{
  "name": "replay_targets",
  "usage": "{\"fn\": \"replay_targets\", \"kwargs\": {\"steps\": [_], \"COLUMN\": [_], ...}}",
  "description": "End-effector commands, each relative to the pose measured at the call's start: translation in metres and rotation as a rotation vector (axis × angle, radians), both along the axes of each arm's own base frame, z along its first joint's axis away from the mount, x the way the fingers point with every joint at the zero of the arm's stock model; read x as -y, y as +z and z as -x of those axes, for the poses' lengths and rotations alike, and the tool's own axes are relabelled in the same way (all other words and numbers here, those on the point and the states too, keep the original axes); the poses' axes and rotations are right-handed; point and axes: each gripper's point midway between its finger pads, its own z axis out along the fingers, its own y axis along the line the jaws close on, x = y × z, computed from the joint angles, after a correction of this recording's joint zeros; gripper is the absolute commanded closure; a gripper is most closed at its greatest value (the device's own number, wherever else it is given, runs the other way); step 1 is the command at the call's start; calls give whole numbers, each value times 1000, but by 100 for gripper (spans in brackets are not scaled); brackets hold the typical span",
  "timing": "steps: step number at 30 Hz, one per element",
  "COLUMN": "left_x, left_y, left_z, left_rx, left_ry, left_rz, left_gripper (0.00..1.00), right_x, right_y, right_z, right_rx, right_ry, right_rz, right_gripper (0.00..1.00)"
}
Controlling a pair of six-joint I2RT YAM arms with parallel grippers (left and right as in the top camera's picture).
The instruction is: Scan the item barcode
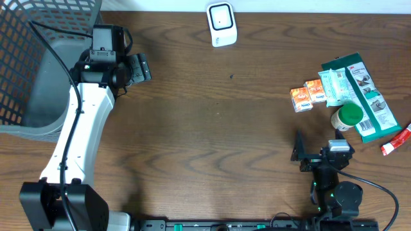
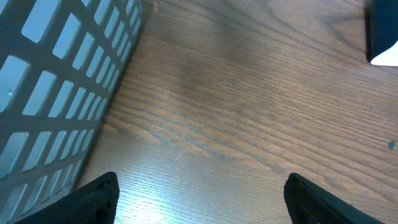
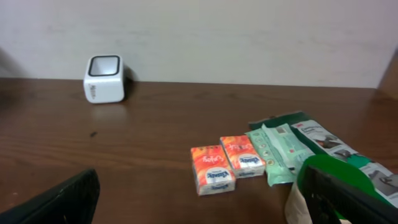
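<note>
Wood table (image 1: 212,128): grey basket (image 1: 22,64) left, packets (image 1: 300,99) right.

The table (image 1: 212,128) is dark brown to my eye, with a streaky wood grain. At the far left the basket (image 1: 38,90) is grey, its walls a lattice of square holes. The scanner (image 1: 221,24), far middle, is white with a black-framed window. On the right, two tissue packs (image 1: 307,96) are orange with white patches. The wipes pack (image 1: 334,86) is pale green, and the flat package (image 1: 376,102) is dark green with white labels. The jar (image 1: 350,114) has a green lid. The tube (image 1: 396,141) is red and white. My left arm (image 1: 80,128) is white with black joints, and the right arm (image 1: 331,167) is black.
</note>
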Motion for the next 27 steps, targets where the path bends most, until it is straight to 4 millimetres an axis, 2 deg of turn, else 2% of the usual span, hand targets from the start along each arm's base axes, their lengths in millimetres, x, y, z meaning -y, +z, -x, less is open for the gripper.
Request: {"fn": "replay_targets", "kwargs": {"steps": [1,24,27], "left_x": [-2,-2,-2], "left_y": [17,18,30], "left_z": [-3,-3,0], "left_rx": [44,45,75], "left_ry": [13,12,13], "left_rz": [2,2,4], "left_gripper": [14,14,14], "right_x": [3,3,3], "right_y": [0,0,0], "right_z": [0,0,0], "right_rx": [1,1,1], "right_ry": [-16,-16,-16], "right_rz": [-6,-6,-6], "right_gripper": [1,1,1]}}
